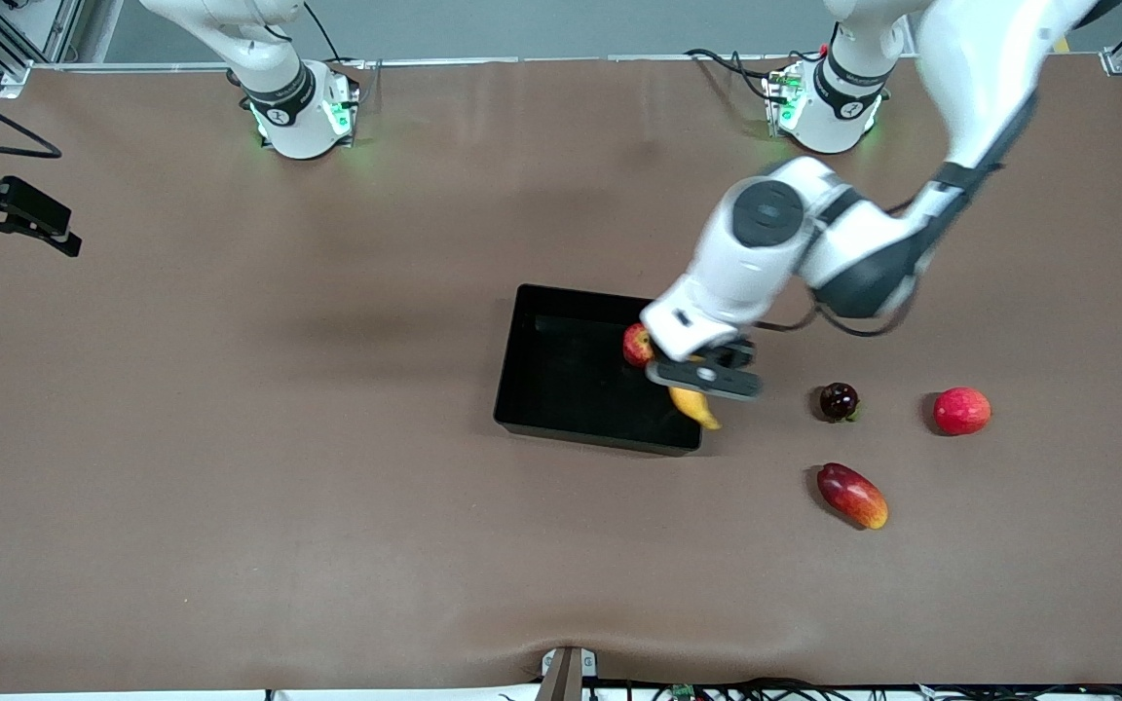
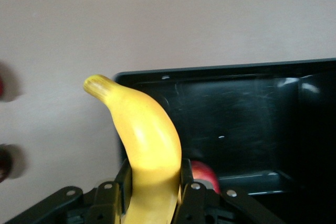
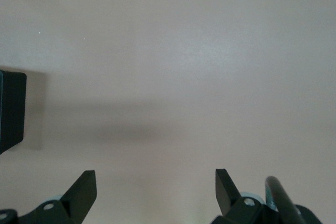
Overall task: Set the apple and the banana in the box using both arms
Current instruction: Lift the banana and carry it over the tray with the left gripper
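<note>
Left gripper [image 1: 707, 375] pinching banana [image 2: 149, 145] over box [image 1: 532, 370] edge; carry inward beside apple [image 1: 636, 345], then lower. Right gripper [image 3: 156, 195] spread, waiting.

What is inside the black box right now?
The apple lies inside the box, by the wall toward the left arm's end. The left end effector, holding the banana, covers that corner, hiding anything beneath.
</note>
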You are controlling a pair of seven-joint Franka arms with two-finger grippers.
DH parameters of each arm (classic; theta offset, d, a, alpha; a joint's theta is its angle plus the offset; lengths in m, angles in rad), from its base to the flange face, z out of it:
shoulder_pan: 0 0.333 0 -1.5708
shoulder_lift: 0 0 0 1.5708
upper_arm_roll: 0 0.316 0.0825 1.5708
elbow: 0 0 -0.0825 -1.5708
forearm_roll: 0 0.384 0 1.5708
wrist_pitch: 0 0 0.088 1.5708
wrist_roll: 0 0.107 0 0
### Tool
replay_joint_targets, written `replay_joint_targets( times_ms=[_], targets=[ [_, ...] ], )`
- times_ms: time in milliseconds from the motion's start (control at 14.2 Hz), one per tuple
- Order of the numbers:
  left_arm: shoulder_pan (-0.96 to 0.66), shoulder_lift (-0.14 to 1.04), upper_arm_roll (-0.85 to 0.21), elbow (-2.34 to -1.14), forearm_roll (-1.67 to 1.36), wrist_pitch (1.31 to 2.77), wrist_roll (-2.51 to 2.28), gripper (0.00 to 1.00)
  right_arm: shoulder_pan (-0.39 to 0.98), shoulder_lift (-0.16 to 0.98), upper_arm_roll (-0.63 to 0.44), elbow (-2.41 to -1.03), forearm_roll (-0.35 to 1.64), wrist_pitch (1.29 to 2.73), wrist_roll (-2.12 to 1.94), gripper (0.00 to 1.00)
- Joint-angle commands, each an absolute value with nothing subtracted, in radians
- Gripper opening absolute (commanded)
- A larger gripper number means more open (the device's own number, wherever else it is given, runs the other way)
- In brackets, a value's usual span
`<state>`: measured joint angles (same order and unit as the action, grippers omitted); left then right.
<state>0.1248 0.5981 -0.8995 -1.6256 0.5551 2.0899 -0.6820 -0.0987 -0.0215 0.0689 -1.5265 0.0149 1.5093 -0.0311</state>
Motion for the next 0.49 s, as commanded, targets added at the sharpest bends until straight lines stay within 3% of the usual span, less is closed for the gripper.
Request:
replay_joint_targets(
  times_ms=[0,212,424],
  targets=[
    [-0.096,0.655,-0.745,-1.490,0.540,2.060,-0.704,0.00,-0.092,-0.009,0.069,-1.499,0.011,1.493,-0.012,1.00],
    [-0.273,0.719,-0.629,-1.396,0.538,2.060,-0.764,0.00,-0.092,-0.009,0.068,-1.497,0.009,1.494,-0.012,1.00],
    [-0.342,0.765,-0.601,-1.371,0.531,2.069,-0.842,0.00,-0.097,-0.009,0.067,-1.496,0.009,1.496,-0.012,1.00]
  ],
)
